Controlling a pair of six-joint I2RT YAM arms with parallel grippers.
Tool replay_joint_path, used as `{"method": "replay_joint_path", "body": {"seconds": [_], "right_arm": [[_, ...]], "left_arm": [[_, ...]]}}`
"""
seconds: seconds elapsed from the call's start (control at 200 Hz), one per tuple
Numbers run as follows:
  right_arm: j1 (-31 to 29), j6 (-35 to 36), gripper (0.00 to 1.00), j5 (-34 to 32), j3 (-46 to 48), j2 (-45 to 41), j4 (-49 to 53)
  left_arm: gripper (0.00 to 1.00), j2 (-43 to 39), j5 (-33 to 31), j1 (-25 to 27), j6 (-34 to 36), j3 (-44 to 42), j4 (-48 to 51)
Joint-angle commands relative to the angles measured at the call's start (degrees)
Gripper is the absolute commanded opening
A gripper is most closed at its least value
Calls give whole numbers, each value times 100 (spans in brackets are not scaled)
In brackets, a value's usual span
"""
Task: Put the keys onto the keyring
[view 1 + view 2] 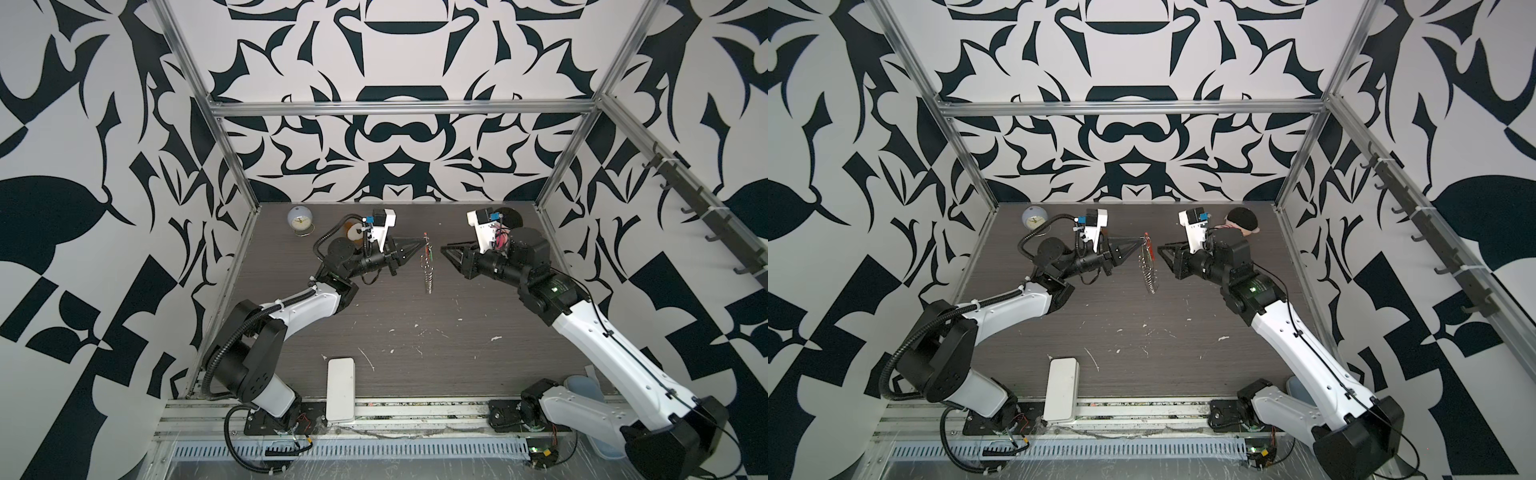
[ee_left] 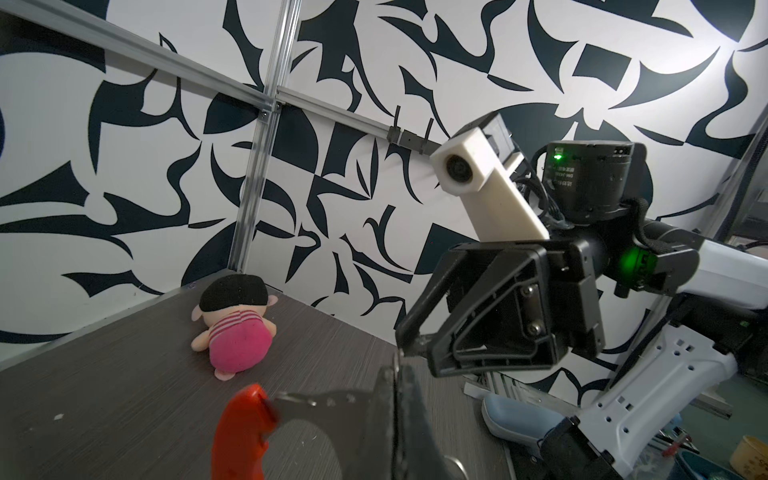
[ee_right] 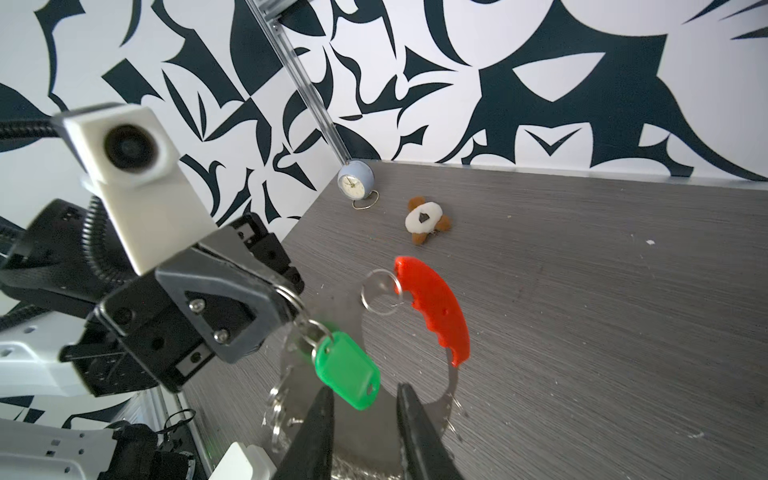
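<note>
The keyring (image 1: 428,266) (image 1: 1148,266) hangs over the middle of the table in both top views, a chain of silver rings with a curved red-orange bar (image 3: 436,307). My left gripper (image 1: 422,240) (image 3: 286,297) is shut on one of its rings, and its closed fingertips (image 2: 395,409) show beside the red bar (image 2: 241,432). A key with a green plastic head (image 3: 347,370) dangles from a ring just below that grip. My right gripper (image 3: 363,419) (image 1: 442,249) stands open, its two fingers just short of the green head and not touching it.
A small blue clock (image 1: 300,219) and a white-and-brown plush (image 3: 428,220) sit at the back left. A doll in pink (image 2: 237,328) lies at the back right. A white box (image 1: 340,388) rests on the front edge. A pale blue object (image 1: 582,386) lies by the right arm's base.
</note>
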State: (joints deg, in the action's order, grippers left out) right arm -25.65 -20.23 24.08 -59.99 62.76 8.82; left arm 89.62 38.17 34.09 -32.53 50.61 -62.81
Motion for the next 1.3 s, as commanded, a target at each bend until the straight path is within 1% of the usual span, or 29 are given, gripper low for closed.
{"method": "replay_joint_path", "body": {"seconds": [0.0, 0.105, 0.2, 0.28, 0.365, 0.41, 0.485, 0.56, 0.705, 1.08, 1.295], "right_arm": [[-32, -50, 29, 424, -356, 258, -653], [-28, -89, 27, 578, -425, 411, -865], [-29, -120, 24, 715, -409, 462, -1091], [-28, -121, 22, 986, -432, 547, -1287], [-28, -204, 21, 1154, -432, 586, -1509], [-28, -238, 21, 1154, -407, 566, -1551], [-28, -253, 21, 1084, -308, 518, -1663], [-28, -293, 21, 1115, -207, 553, -1864], [-31, -405, 20, 1284, -260, 700, -1873], [-37, -543, 21, 1475, -338, 868, -1920], [-72, -570, 21, 1477, -312, 872, -1978]], "left_arm": [[0, -5, 47, -40, -235, 49, -465], [0, -45, -47, -60, -294, -83, -566], [0, -51, 84, -102, -460, -59, -532], [0, -113, 195, -135, -551, -59, -506], [0, -220, 140, -152, -526, -62, -435], [0, -251, 116, -180, -529, 2, -324], [0, -320, 294, -237, -494, 133, 11], [0, -394, 296, -284, -409, 100, 213], [0, -514, 54, -288, -379, -120, 76], [0, -567, -86, -288, -529, -214, -100], [0, -595, -100, -284, -543, -204, -83]]}}
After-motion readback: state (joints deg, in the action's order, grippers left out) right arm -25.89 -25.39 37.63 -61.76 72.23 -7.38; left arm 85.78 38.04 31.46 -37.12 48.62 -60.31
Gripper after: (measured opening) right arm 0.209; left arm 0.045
